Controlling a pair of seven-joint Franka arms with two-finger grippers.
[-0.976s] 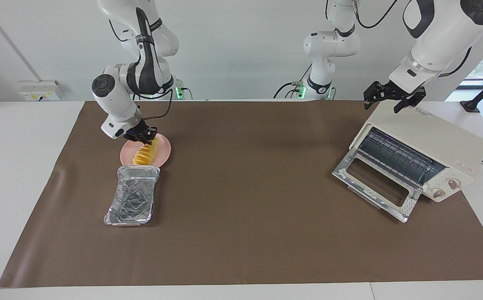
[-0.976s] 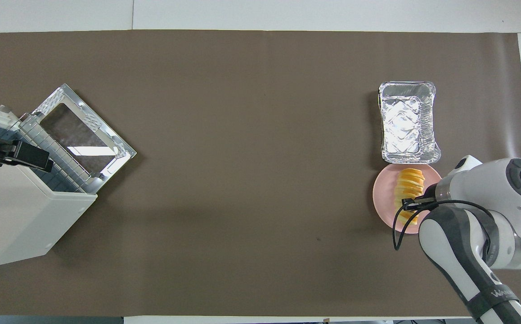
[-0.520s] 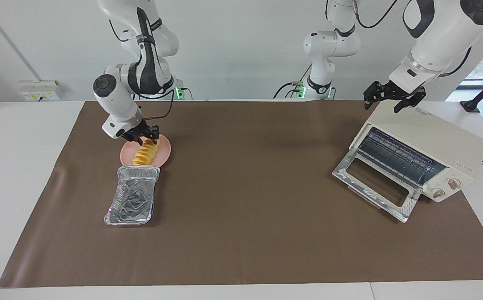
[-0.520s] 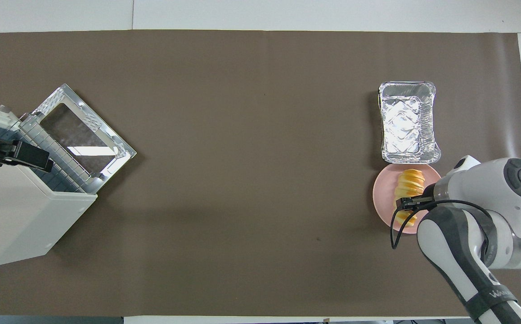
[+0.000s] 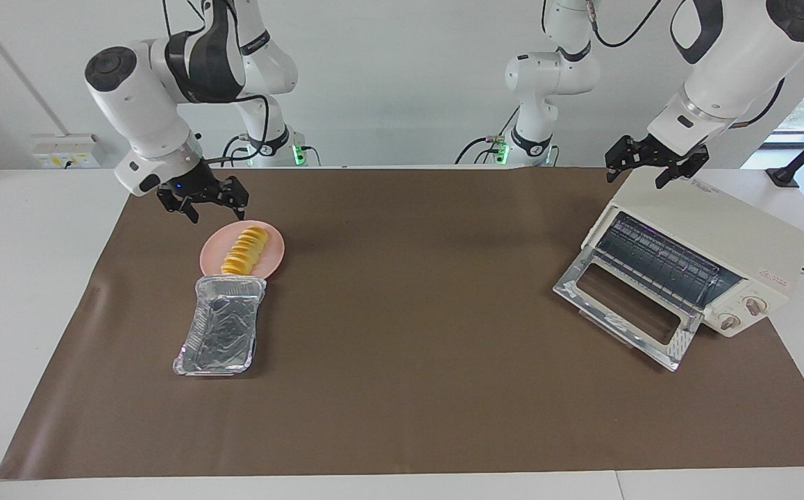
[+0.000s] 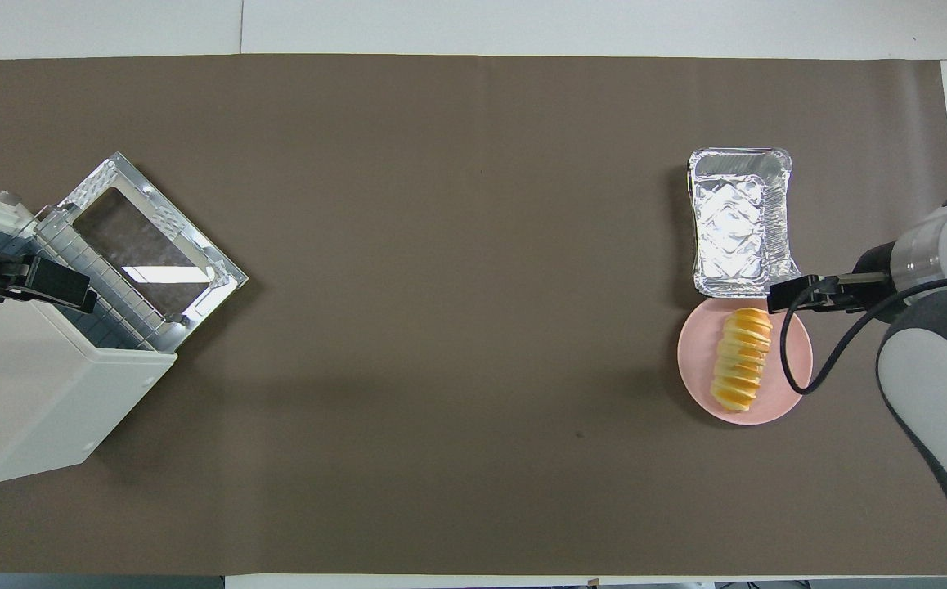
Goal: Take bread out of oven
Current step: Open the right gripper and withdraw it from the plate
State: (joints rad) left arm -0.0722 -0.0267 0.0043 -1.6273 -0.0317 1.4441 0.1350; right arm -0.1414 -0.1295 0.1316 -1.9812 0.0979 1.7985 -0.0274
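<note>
The bread (image 5: 245, 250), a ridged golden-yellow loaf, lies on the round pink plate (image 5: 274, 258), also seen in the overhead view as bread (image 6: 741, 360) on plate (image 6: 693, 360). My right gripper (image 5: 213, 208) hangs open and empty in the air over the mat beside the plate, clear of the loaf. The cream-white oven (image 5: 721, 229) stands at the left arm's end of the table with its glass door (image 5: 624, 305) folded down and the wire rack bare. My left gripper (image 5: 637, 175) waits open just over the oven's top.
A crinkled silver foil tray (image 5: 221, 333) sits touching the plate, farther from the robots than it. A brown mat (image 5: 416, 312) covers the table. The oven's two knobs (image 5: 741, 314) face away from the robots.
My right gripper opened, let go of the bread on the plate, and rose up and away toward the right arm's end of the table. The left arm has not moved.
</note>
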